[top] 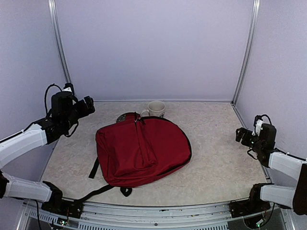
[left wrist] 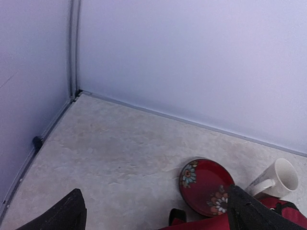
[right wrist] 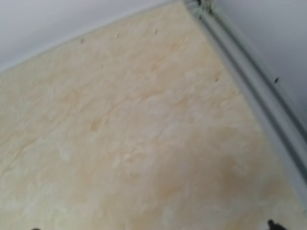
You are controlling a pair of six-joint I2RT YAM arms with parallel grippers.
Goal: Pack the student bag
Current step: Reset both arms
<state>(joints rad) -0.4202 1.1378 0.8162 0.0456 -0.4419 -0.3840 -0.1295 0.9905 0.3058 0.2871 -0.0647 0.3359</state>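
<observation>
On the middle of the table (top: 216, 158) lies the one student bag (top: 144, 153), dark red and flat, its black straps trailing toward the near left corner. Just behind it, toward the far edge, sit one red flowered plate (left wrist: 204, 184), partly hidden by the bag's top in the overhead view, and one white mug (top: 156, 109) beside it. Of the two grippers, the left gripper (top: 89, 106) hangs over the left edge and the right gripper (top: 242, 136) over the right edge, both well apart from the bag, jaws spread wide and empty

A lab test cell: lilac panels (top: 153, 48) and metal posts (top: 247, 48) behind the marbled table (top: 216, 153), robot arms (top: 24, 141) at its near edge.
</observation>
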